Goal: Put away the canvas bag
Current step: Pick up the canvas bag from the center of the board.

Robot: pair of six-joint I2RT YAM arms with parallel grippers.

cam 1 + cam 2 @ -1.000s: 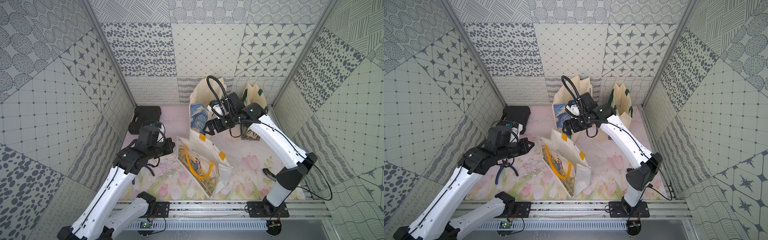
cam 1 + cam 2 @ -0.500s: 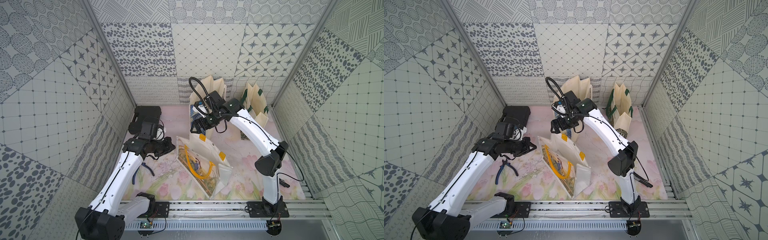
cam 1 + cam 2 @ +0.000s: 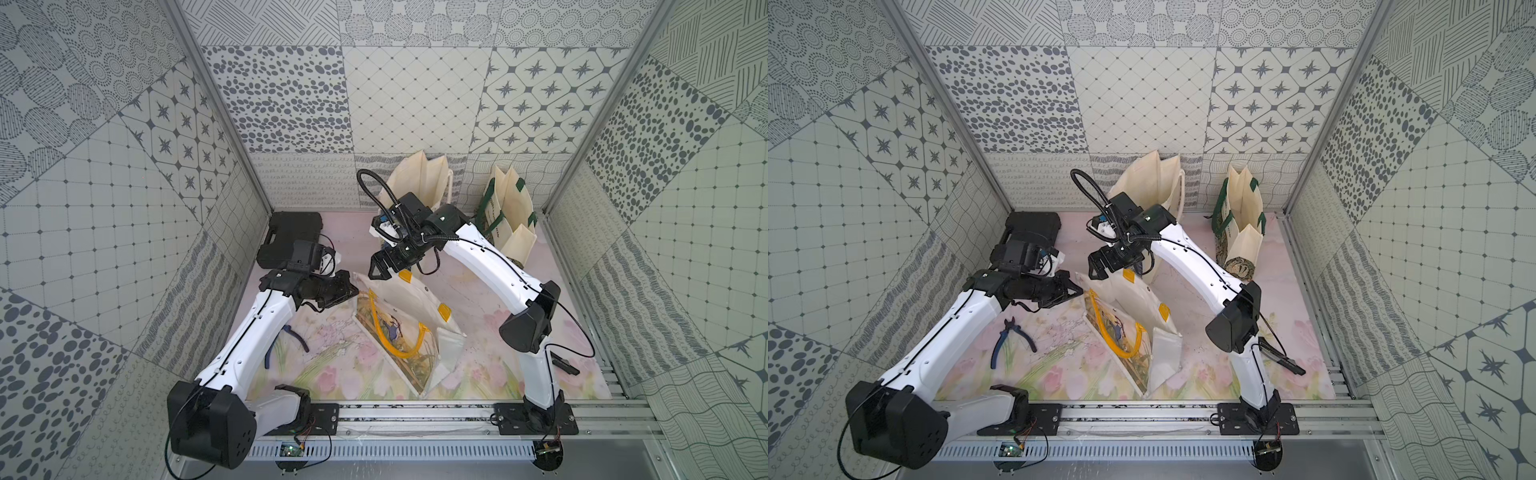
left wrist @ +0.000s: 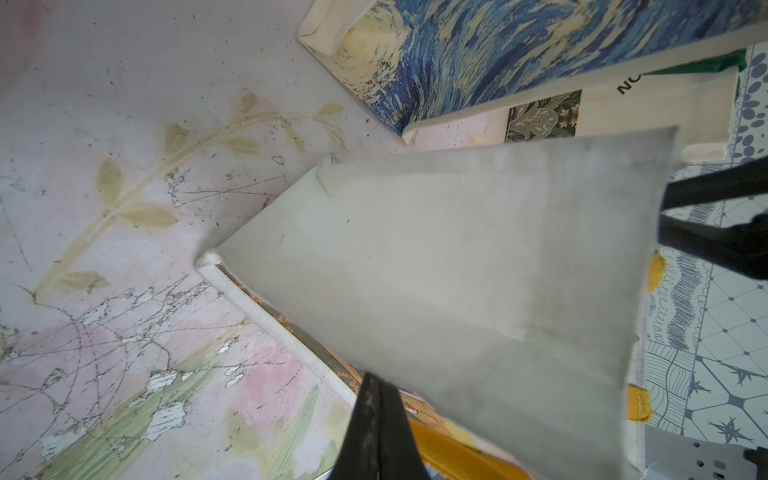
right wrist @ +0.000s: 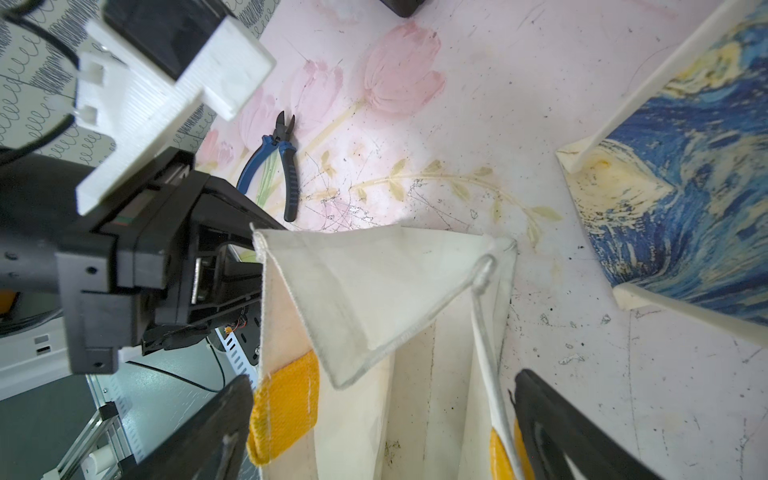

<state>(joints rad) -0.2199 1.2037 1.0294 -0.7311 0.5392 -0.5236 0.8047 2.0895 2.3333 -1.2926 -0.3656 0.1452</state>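
Likely limp, light cream yellow-handled canvas bag [image 3: 407,297]: worth pinching rim hem between spread fingers of right gripper [image 5: 382,378]; left gripper [image 4: 371,399] closed alongside.

The left arm [image 3: 257,328] stretches forward and inward, and the left end effector [image 4: 374,399] is pinched tight, fingers pressed together. The right arm [image 3: 486,257] arches over, elbow raised, wrist tilted down. The right end effector [image 5: 384,378] gapes wide, close to the left one.

On a floral mat [image 3: 345,374], a black case [image 3: 291,232] sits in the far left corner, blue-handled pliers [image 5: 290,174] lie near the left wall, and a cream tote [image 3: 419,178] and a green-handled tote [image 3: 509,216] stand upright at the back.
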